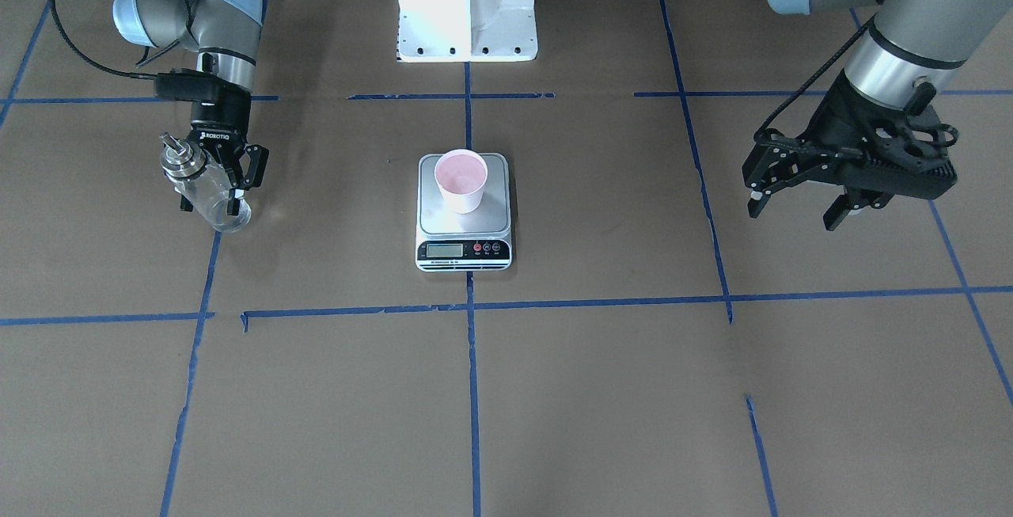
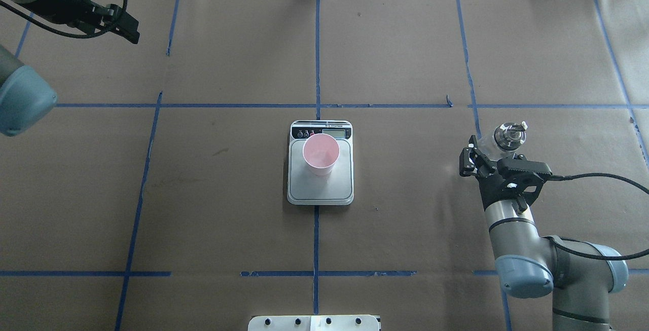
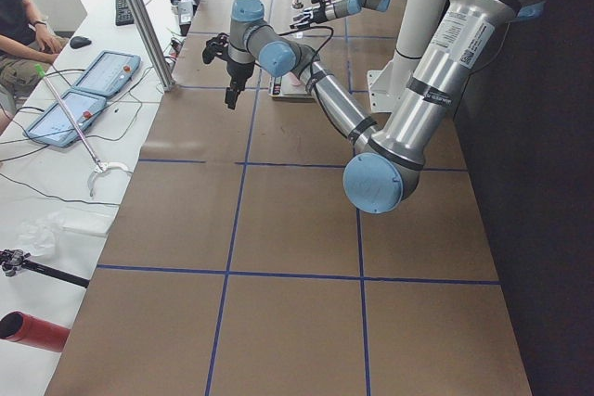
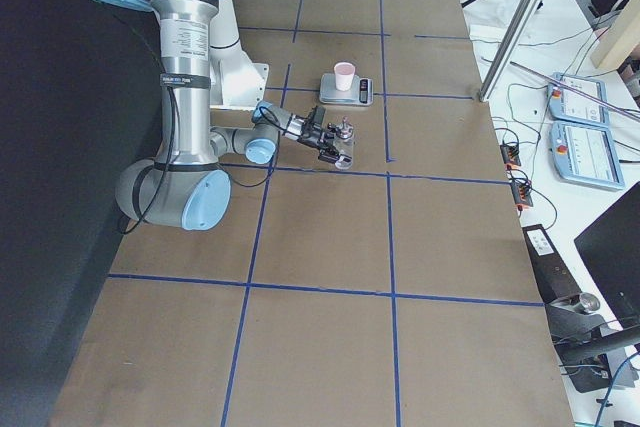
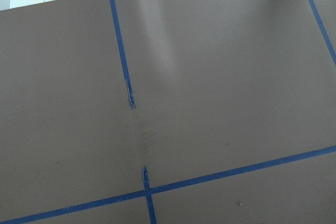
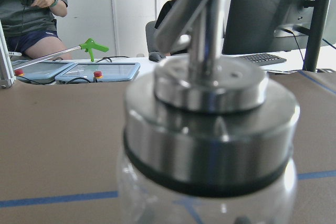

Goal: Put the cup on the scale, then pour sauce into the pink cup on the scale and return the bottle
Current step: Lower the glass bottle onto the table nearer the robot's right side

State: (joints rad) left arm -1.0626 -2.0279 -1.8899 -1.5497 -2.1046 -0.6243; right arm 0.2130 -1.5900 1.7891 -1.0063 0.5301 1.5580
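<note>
The cup (image 1: 461, 176), white outside and pale pink inside, stands upright on the far half of the scale's platform (image 1: 443, 220), mid-table; both also show in the overhead view, the cup (image 2: 320, 153) on the scale (image 2: 319, 189). My right gripper (image 1: 210, 204) is shut on the clear glass bottle (image 1: 221, 214), which is upright with a finger on each side of its body, low over the table on the robot's right. The bottle's steel cap and spout fill the right wrist view (image 6: 210, 108). My left gripper (image 1: 799, 204) is open and empty, raised well away from the scale.
Brown paper with blue tape lines (image 1: 473, 303) covers the table. The robot's white base plate (image 1: 467, 18) sits behind the scale. People and control tablets (image 4: 585, 137) are beyond the table's side opposite the robot. The left wrist view shows mostly paper and tape (image 5: 128, 85).
</note>
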